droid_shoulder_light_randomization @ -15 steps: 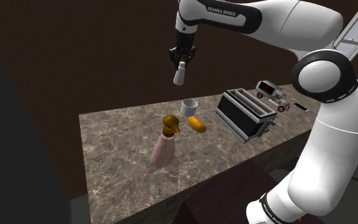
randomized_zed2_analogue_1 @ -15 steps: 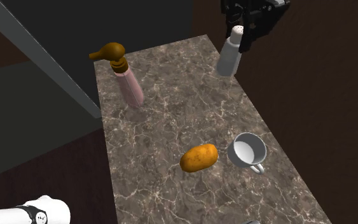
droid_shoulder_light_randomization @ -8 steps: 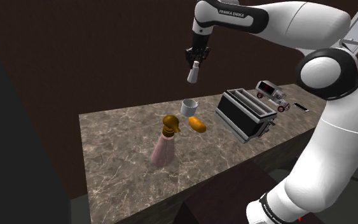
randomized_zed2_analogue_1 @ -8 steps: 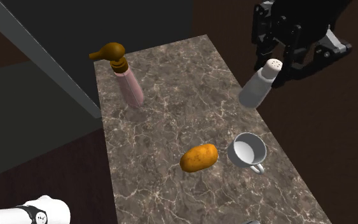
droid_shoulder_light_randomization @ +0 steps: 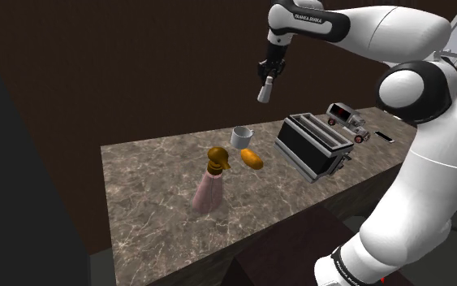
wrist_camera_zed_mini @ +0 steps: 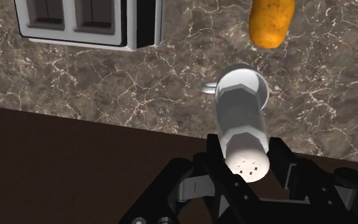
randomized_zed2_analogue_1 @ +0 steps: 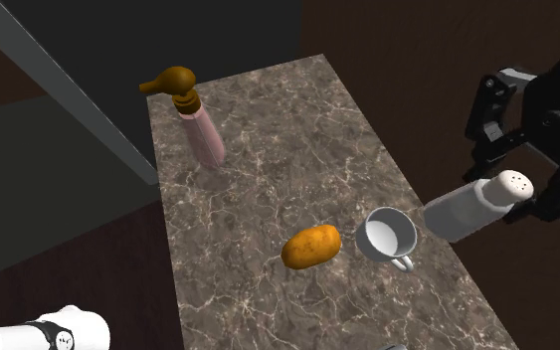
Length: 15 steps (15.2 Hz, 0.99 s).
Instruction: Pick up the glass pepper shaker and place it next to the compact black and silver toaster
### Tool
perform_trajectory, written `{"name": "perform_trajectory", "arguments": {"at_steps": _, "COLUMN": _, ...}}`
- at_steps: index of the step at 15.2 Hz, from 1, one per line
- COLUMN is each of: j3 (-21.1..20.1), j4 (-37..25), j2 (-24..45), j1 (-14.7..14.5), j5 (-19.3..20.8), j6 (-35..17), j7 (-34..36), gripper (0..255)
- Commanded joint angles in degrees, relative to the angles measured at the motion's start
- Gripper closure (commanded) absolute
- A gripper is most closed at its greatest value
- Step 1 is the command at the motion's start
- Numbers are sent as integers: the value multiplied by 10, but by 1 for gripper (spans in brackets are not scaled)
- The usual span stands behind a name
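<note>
My gripper (droid_shoulder_light_randomization: 269, 72) is shut on the pepper shaker (droid_shoulder_light_randomization: 265, 90), a pale grey-white bottle with a perforated white cap, and holds it high in the air. In the second exterior view the pepper shaker (randomized_zed2_analogue_1: 475, 207) hangs tilted by the counter's edge, close to the white mug (randomized_zed2_analogue_1: 388, 238), with the gripper (randomized_zed2_analogue_1: 532, 179) clasping its cap end. Seen from the wrist, the pepper shaker (wrist_camera_zed_mini: 241, 121) sits between the fingers (wrist_camera_zed_mini: 217, 156), above the mug. The black and silver toaster (droid_shoulder_light_randomization: 311, 145) stands on the marble counter (droid_shoulder_light_randomization: 161, 207), below the gripper and toward the shoulder view's right; the toaster (wrist_camera_zed_mini: 88, 22) shows its two slots.
On the counter are a pink soap dispenser with a brown pump (droid_shoulder_light_randomization: 211, 183), a white mug (droid_shoulder_light_randomization: 240, 136) and an orange-brown potato (droid_shoulder_light_randomization: 252, 158). A small red and white toy car (droid_shoulder_light_randomization: 348, 121) and a flat dark object (droid_shoulder_light_randomization: 383, 136) lie beyond the toaster. A dark wall backs the counter.
The gripper has carried the shaker steadily toward the shoulder view's right, from above the soap dispenser's end of the counter to above the mug and toaster. The shaker has tilted more.
</note>
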<state>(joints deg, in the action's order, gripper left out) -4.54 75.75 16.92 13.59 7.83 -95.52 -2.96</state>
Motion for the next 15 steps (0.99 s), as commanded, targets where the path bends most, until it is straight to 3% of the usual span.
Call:
{"name": "perform_trajectory", "arguments": {"at_steps": 1, "j3": 8, "j4": -22, "j2": 16, "j1": 15, "j5": -2, "j6": 3, "j7": -24, "gripper": 255}}
{"name": "perform_trajectory", "arguments": {"at_steps": 7, "j3": 29, "j4": -90, "j2": 62, "j1": 63, "j5": -12, "j6": 17, "j7": -96, "gripper": 255}}
{"name": "perform_trajectory", "arguments": {"at_steps": 12, "j3": 43, "j4": -185, "j2": 124, "j1": 103, "j5": -21, "j6": 45, "j7": -151, "gripper": 255}}
{"name": "perform_trajectory", "arguments": {"at_steps": 15, "j3": 42, "j4": -142, "j2": 112, "j1": 104, "j5": -21, "j6": 14, "j7": -149, "gripper": 255}}
